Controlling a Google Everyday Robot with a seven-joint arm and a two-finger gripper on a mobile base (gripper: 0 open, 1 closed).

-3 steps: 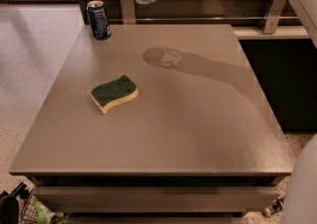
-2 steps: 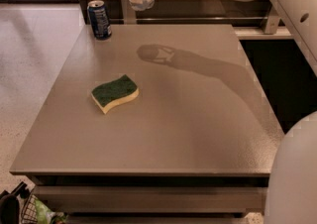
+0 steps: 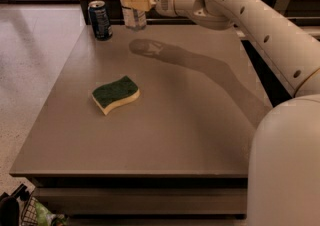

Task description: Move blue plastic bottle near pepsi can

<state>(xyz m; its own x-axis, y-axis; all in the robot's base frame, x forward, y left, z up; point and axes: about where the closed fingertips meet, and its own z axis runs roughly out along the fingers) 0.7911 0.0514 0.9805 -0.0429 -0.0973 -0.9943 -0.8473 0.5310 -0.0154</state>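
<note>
blue plastic bottle (image 3: 134,19) in hand (image 3: 133,1) above table (image 3: 190,125)

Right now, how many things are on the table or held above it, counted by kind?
Bottles: 1, the blue plastic bottle, held above the far edge of the table by the gripper, which is shut on it.
Cans: 1, the pepsi can, at the far left corner.
Sponges: 1, the green and yellow sponge.
Total: 3
</note>
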